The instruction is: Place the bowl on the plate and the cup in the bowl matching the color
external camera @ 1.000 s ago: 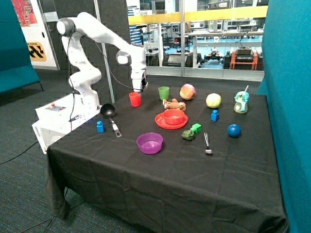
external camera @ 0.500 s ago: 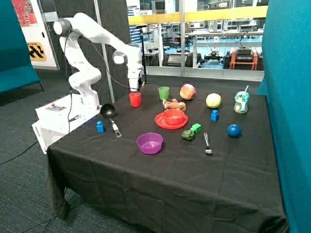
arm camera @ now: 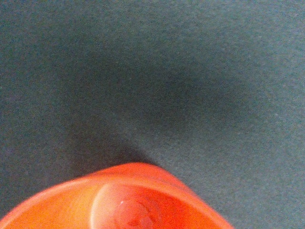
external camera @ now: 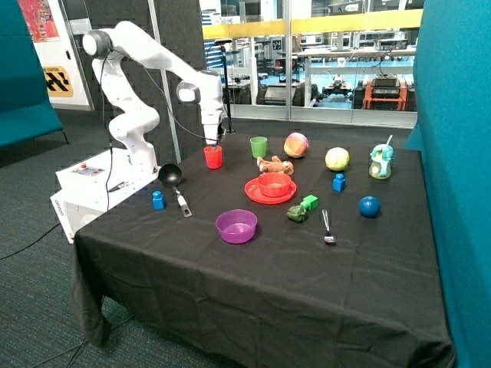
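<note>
1. Outside view: the small shallow red-orange plastic bowl (external camera: 274, 184) already sits on the flat round red-orange plastic plate (external camera: 254, 193), so that part looks done. The small red plastic tumbler, the cup (external camera: 212, 157), stands upright on the black-draped counter (external camera: 253, 268), well apart from the plate towards the robot base. The end effector (external camera: 214, 142) hangs just above its rim; I cannot tell whether it is apart or together.
2. The step in hand seems to be taking the cup. Next it must be gripped, lifted and carried to the bowl.
3. The cup is near the counter's far edge. A green plastic cup (external camera: 258, 146) and a brown toy figure (external camera: 274, 165) stand beside the path.
4. Wrist view: the cup (arm camera: 128, 200), rim and inside showing, with bare black cloth around it.
</note>
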Controlling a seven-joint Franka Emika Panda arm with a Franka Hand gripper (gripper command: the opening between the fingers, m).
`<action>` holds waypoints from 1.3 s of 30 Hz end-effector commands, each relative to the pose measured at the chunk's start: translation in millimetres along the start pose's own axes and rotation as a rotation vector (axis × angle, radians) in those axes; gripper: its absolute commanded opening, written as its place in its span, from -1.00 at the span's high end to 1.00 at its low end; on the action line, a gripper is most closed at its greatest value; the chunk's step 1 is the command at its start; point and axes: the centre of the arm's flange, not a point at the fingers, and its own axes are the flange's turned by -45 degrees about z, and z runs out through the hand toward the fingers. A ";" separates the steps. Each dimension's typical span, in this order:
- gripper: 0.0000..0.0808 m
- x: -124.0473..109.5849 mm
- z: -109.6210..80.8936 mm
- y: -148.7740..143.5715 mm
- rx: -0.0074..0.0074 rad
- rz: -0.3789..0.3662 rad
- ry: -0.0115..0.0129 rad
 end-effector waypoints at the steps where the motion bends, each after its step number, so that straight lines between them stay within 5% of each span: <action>1: -0.22 -4.0 5.0 -9.3 -0.0001 -0.027 0.0017; 14: -0.21 -25.0 21.4 0.6 -0.0001 0.012 0.0017; 39: -0.21 -15.4 43.5 2.7 -0.0001 0.006 0.0017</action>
